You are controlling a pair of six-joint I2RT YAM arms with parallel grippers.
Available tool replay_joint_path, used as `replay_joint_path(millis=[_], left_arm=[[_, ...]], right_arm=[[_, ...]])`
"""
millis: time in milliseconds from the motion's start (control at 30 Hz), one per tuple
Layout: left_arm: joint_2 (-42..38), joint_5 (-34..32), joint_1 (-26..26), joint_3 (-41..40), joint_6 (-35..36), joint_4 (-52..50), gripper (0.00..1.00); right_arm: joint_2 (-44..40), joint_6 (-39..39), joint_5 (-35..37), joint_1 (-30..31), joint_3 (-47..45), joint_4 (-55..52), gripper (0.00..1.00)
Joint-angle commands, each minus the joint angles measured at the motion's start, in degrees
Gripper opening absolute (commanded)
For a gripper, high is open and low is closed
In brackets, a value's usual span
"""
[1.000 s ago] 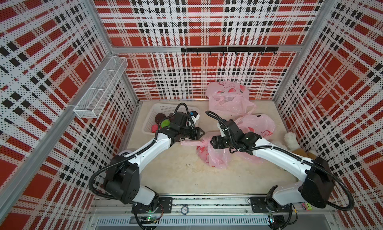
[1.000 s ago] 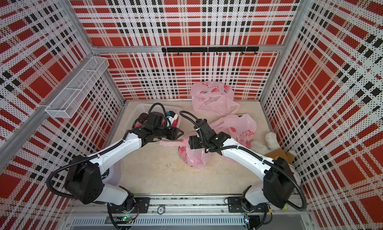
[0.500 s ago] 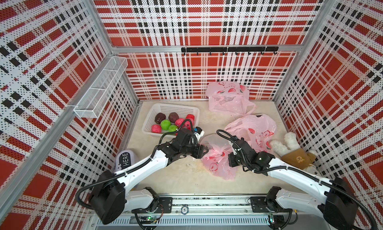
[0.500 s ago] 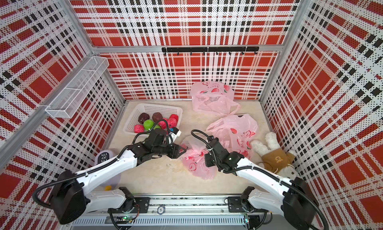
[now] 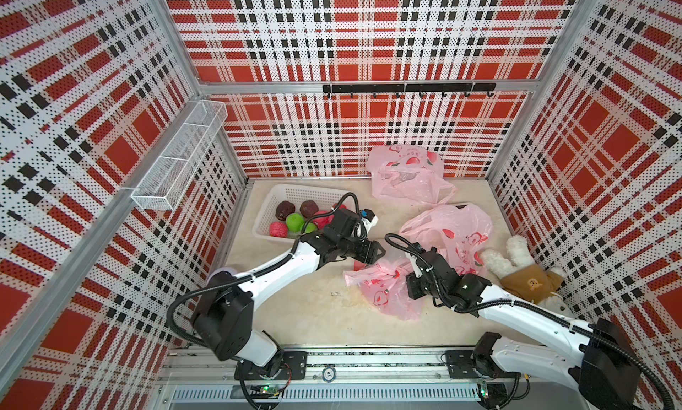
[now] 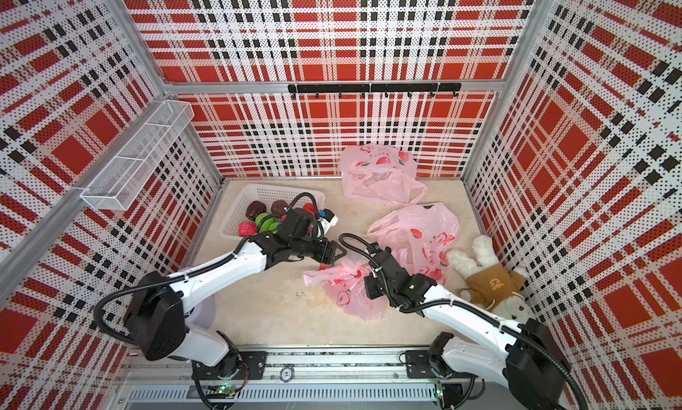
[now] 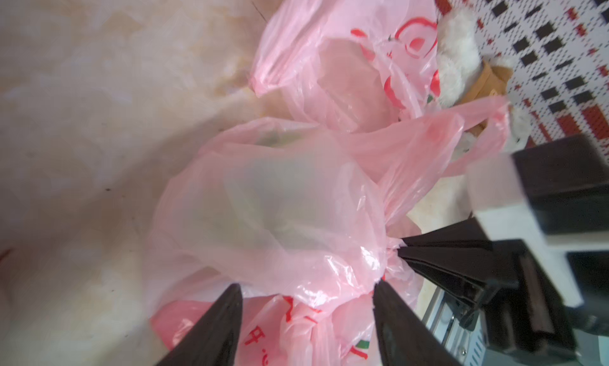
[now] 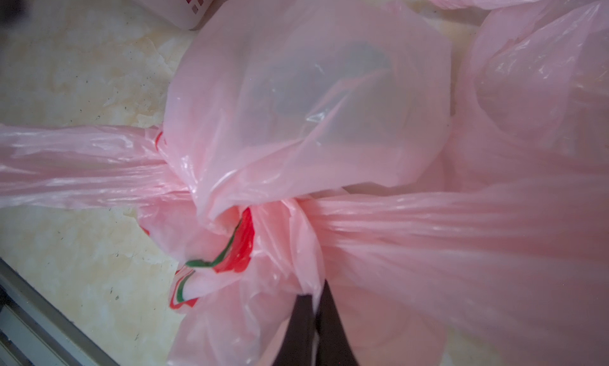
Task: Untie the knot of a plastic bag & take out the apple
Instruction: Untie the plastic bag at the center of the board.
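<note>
The knotted pink plastic bag (image 5: 383, 290) (image 6: 347, 293) lies on the floor between my two arms. Its knot (image 8: 263, 209) sits just ahead of my right gripper (image 8: 318, 290), which is shut on a fold of the bag's plastic beside the knot. A loose loop of plastic (image 7: 280, 209) balloons up above the knot. My left gripper (image 7: 306, 293) (image 5: 378, 251) hovers open at the bag's upper end, its fingers (image 7: 227, 315) straddling the plastic without pinching it. The apple is in view at the back left.
A white basket (image 5: 265, 209) of red, green and dark fruit stands at the back left, close behind my left wrist. Two other pink bags (image 5: 406, 172) (image 5: 457, 227) lie behind and to the right. A plush toy (image 5: 516, 268) lies by the right wall.
My right gripper has shut on the bag's plastic. My left gripper has widened and no longer pinches the bag's handle. Both arms and the bag have moved towards the front.
</note>
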Motion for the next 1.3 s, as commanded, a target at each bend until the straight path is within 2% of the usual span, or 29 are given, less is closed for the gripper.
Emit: replay_joint_path(millis=[0,133,200,267,367,400,433,633,767,867,1067,1267], left_arm=[[4.29,1.14,-2.88,2.92,-1.04,-0.86,0.66],[10.14,2.05,-4.72,4.49,-5.33,-0.26,0.65],[11.36,3.29,-4.8,4.3,-7.11,1.46,0.6],[11.19,3.69,-4.37,4.33,-8.19,2.41,0.42],[8.33,3.01,-2.28,4.05,-8.68,2.05,0.09],[6.83,2.87,-1.24,3.83,-8.71,1.74,0.02],[4.86,2.59,0.01,3.43,-8.62,1.12,0.0],[-7.38,0.32,8.27,0.1,-7.71,-4.92,0.0],[-14.66,-1.11,12.41,-5.24,-8.09,-7.71,0.0],[-18.93,-1.17,14.07,-10.15,-10.44,-7.18,0.0],[-25.23,-2.16,18.72,-13.46,-10.48,-13.2,0.0],[-30.55,3.0,24.38,-13.91,-8.56,-16.2,0.0]], right_arm=[[-0.58,-0.29,0.18,0.27,-0.77,3.53,0.0],[-0.21,-0.42,-0.05,0.28,-0.51,4.47,0.0],[-0.04,-0.8,-0.2,0.29,-0.18,4.88,0.0],[0.13,-1.41,-0.29,0.28,0.57,4.74,0.0],[-0.02,-2.46,0.27,0.25,1.99,3.37,0.0],[-0.31,-2.72,0.75,0.22,2.37,2.75,0.0],[-0.79,-3.01,1.66,0.24,2.72,1.82,0.0],[-4.71,-5.95,6.35,-0.26,4.11,-2.78,0.0],[-6.54,-7.37,7.37,-3.1,5.18,-4.93,0.0],[-7.3,-7.81,4.75,-6.85,5.55,-4.23,0.0],[-6.74,-6.21,2.51,-8.55,7.43,-3.4,0.0],[-0.55,-2.32,-7.72,-15.1,13.03,3.56,0.0]])
